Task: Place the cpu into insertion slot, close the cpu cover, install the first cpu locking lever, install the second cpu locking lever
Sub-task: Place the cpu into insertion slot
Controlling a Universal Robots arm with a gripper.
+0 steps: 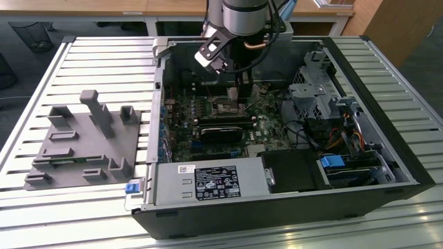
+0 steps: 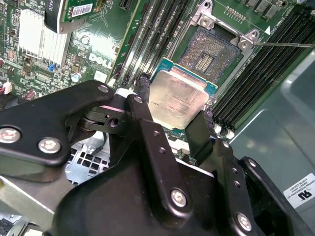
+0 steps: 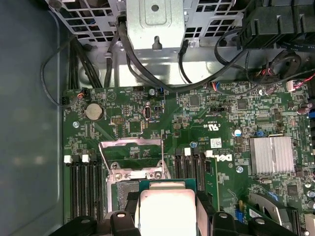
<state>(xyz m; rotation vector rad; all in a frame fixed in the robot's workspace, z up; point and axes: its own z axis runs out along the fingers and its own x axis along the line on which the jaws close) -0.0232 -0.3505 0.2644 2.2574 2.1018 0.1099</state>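
— Gripping the cpu [image 2: 179, 98] by two opposite edges, is it?

— Yes. In the second wrist view the gripper [image 2: 172, 110] has its two black fingers [image 2: 199, 130] closed onto the chip. The silvery top faces the camera and a green rim shows on the far side.

— And the insertion slot [image 2: 206, 53]?

— Just beyond the chip, uncovered, with its dark pin field bare. The chip overlaps the slot's near edge and is not seated. How high it sits above the slot I cannot tell. A thin metal rod [image 2: 285, 45] sticks out from one socket corner.

— What does the first wrist view add?

— The cpu cover [image 3: 129, 143], swung open on the side of the slot away from the chip, with green board visible through its window. A coin battery [image 3: 93, 110] lies beyond the cover. Black memory slots [image 3: 83, 187] flank the socket on both sides. There is also a finned silver heatsink [image 3: 270, 155], and black cables [image 3: 83, 61] run up to a metal cage.

— And the exterior view?

— The wider setting. The arm [image 1: 242, 18] reaches straight down into the open computer case [image 1: 277, 215], which lies on a slatted table [image 1: 55, 218]. A grey fixture tray [image 1: 83, 145] sits on the table at the exterior view's left, well apart from the gripper. The chip is too small to make out there.
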